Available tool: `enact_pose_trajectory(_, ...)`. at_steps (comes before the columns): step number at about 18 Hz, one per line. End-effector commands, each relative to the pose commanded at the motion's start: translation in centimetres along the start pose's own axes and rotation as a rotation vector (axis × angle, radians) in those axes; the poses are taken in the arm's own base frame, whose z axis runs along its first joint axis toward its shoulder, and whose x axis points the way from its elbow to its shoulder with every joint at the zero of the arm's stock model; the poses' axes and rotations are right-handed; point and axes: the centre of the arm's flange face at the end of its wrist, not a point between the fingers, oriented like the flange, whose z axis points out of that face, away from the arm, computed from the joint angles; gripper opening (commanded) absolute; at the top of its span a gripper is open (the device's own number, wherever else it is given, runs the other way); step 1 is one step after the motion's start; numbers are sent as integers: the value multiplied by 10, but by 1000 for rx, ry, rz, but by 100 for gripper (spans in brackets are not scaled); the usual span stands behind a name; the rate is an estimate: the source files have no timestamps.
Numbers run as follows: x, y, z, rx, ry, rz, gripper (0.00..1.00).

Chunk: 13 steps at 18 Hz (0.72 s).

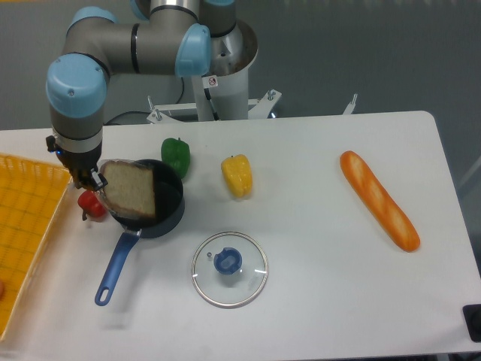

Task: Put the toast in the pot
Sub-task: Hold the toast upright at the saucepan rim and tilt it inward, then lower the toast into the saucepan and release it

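White table (316, 248): gripper (95, 183) clamped on toast (129, 188), over pot (161, 203)'s left rim. Placing step; next likely lower and release.

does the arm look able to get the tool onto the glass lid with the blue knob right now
Probably not at once: the tool seems occupied with the square tan toast slice at the dark pot with the blue handle. Otherwise the round glass lid lies uncovered on the white table.
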Motion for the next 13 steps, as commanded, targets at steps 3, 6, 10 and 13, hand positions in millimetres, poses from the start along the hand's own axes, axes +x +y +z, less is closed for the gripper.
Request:
enact_pose_trajectory(3,0,-1,1,0,0,4,59)
enact_pose_trajectory(6,-1,0,0,0,-2,25,100)
enact_pose_trajectory(10,-1,-3,-5,8,-9,28,100)
enact_pose_trajectory(13,-2,-9,-18,26,-28,33,100)
